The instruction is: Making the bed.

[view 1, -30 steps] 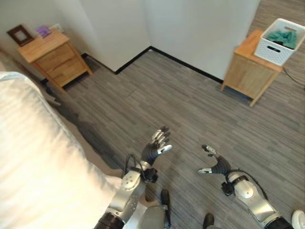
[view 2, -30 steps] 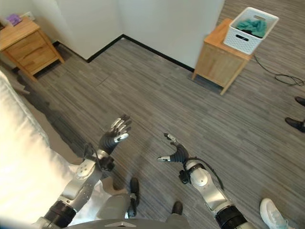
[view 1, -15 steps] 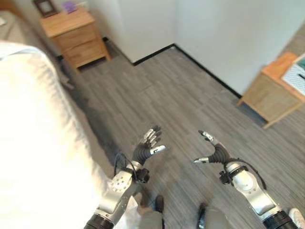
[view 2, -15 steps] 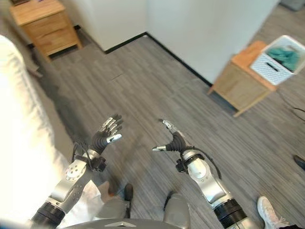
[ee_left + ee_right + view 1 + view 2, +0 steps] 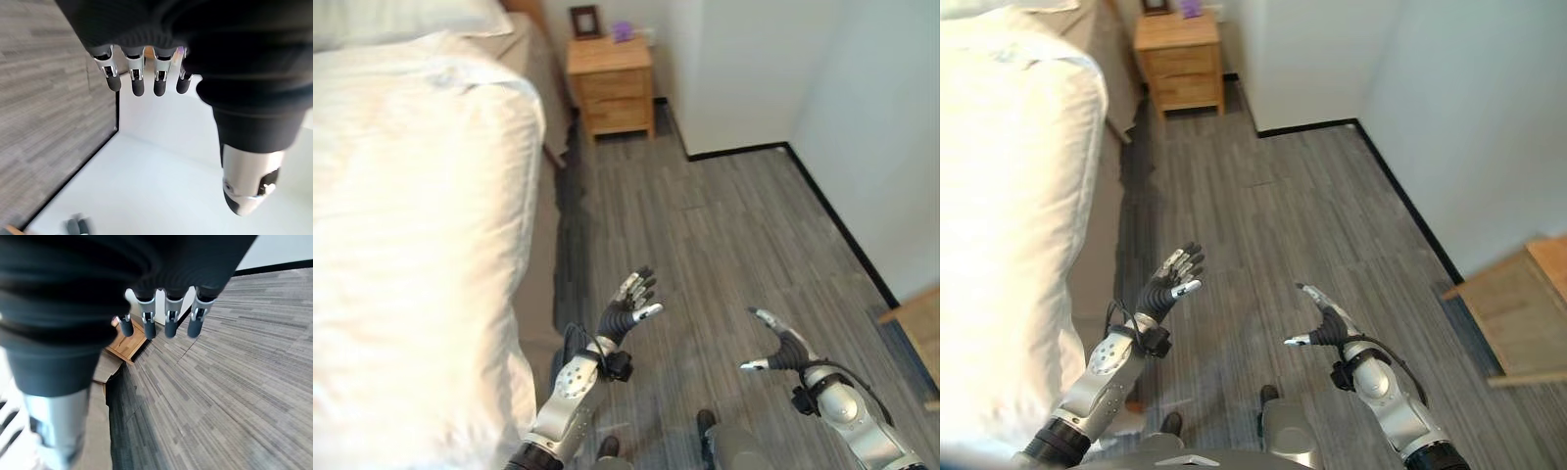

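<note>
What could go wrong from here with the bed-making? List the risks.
1. Both the left hand and the right hand hang open over bare floor, holding nothing; a reach for the white duvet may fall short.
2. The duvet overhangs the bed's edge, so a one-handed pull could drag it off.

Head eyes look down, sharing bed [image 5: 401, 196]; wrist views close, perhaps floorward
</note>
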Motion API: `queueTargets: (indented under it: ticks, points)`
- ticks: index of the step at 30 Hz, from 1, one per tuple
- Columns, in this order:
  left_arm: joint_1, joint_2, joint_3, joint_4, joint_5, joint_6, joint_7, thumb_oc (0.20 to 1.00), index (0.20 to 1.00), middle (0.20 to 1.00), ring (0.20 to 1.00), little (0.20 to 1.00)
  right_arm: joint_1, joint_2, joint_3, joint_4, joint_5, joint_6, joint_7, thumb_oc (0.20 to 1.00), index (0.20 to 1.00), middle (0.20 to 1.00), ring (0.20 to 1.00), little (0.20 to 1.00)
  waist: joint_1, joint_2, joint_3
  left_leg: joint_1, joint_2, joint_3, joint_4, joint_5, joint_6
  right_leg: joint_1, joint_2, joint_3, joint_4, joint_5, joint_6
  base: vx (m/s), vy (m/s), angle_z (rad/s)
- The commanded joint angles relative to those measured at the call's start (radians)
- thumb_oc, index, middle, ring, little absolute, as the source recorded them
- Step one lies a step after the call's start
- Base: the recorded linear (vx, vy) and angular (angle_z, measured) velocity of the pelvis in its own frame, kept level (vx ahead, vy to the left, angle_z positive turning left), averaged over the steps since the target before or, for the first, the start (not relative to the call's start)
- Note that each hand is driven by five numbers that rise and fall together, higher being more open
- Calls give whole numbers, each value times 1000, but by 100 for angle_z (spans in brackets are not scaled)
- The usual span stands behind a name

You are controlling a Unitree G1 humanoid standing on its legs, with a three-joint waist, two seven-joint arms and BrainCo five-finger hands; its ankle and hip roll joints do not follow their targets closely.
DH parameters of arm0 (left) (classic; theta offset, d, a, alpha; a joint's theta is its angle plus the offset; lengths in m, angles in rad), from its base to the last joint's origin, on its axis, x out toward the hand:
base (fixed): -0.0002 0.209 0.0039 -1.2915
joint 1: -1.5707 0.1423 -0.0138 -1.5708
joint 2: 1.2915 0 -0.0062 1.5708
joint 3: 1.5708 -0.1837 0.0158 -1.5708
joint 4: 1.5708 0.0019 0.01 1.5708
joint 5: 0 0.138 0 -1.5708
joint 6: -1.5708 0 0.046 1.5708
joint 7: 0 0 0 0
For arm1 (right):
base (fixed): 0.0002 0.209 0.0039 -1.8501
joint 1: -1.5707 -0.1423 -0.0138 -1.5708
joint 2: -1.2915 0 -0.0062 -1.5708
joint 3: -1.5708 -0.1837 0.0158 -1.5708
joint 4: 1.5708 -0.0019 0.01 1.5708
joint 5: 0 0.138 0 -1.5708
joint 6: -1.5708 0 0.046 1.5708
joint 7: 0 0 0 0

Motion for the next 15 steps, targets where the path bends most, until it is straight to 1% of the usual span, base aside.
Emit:
queueTargets:
  ticks: [1,2,3,4,5,6,7,8,9,10,11,13,15]
  points:
    - [-40,44,56,-97,-38,-39,1,1000,1000,1000,1000,1000,-44,-15,-1,-94,39,-26,-64,1000,1000,1000,1000,1000,-37,-57,77,-55,60,323,326,18,26,91,-95,-28,-293,171,107,121,-339,100]
    - [-38,42,72,-83,-53,-31,-13,1000,1000,1000,1000,1000,-53,-10,-4,-97,35,-23,-67,1000,1000,1000,1000,1000,-32,-45,65,-84,115,399,232,21,35,117,-83,-61,-295,131,99,226,-223,88]
    - [-35,42,80,-80,-57,-28,-16,1000,1000,1000,1000,1000,-53,-7,-6,-99,39,-23,-66,1000,1000,1000,1000,1000,-27,-40,59,-84,125,422,149,19,41,127,-78,-67,-295,119,103,246,-33,26]
    - [-34,42,80,-80,-57,-28,-17,1000,1000,1000,1000,1000,-52,-7,-6,-99,39,-23,-65,1000,1000,1000,1000,1000,-26,-43,60,-73,120,427,136,23,42,130,-83,-66,-295,117,104,205,42,27]
    - [-23,41,86,-76,-54,-22,-20,1000,1000,1000,1000,1000,-46,-2,-10,-102,42,-25,-61,1000,1000,1000,1000,1000,-25,-33,52,-71,115,450,36,11,52,137,-72,-71,-295,110,108,353,111,29]
    - [-4,36,94,-72,-54,-13,-32,1000,1000,1000,1000,1000,-36,-2,-17,-104,32,-25,-60,1000,1000,1000,1000,1000,-13,-9,37,-16,87,492,-205,82,58,155,-56,-76,-295,92,123,345,111,16]
    - [-4,36,94,-72,-54,-13,-32,1000,1000,1000,1000,1000,-36,-3,-17,-104,32,-25,-60,1000,1000,1000,1000,1000,-13,-10,38,-10,85,494,-212,86,58,156,-57,-75,-295,92,124,416,180,4]
    - [3,30,94,-65,-57,-10,-31,1000,1000,1000,1000,1000,-35,-4,-20,-105,22,-23,-61,1000,1000,1000,1000,1000,-2,8,30,-1,81,488,-329,132,58,173,-42,-74,-295,69,129,180,96,-1]
    - [3,30,94,-64,-57,-10,-31,1000,1000,1000,1000,1000,-34,-4,-21,-105,21,-23,-61,1000,1000,1000,1000,1000,-3,8,31,6,78,489,-342,139,58,176,-43,-75,-295,67,130,260,130,-3]
    - [13,27,95,-63,-57,-8,-36,1000,1000,1000,1000,1000,-19,0,-30,-110,12,-20,-57,1000,1000,1000,1000,1000,-7,15,17,23,68,487,-378,128,67,183,-37,-81,-295,55,135,262,124,-9]
    - [24,26,89,-66,-49,-3,-38,1000,1000,1000,1000,1000,13,14,-41,-114,-5,-24,-54,1000,1000,1000,1000,1000,-20,16,-6,44,51,485,-385,125,73,200,-43,-92,-290,53,140,321,175,-1]
    - [25,31,86,-72,-45,0,-33,1000,1000,1000,1000,1000,20,20,-44,-115,-9,-22,-58,1000,1000,1000,1000,1000,-24,10,-10,52,44,488,-385,123,76,202,-52,-93,-258,45,142,175,124,8]
    - [22,47,87,-96,-35,3,-30,1000,1000,1000,1000,1000,20,30,-43,-123,-14,-21,-61,1000,1000,1000,1000,1000,-30,4,-1,82,38,502,-385,102,94,167,-60,-87,-145,32,152,120,152,4]
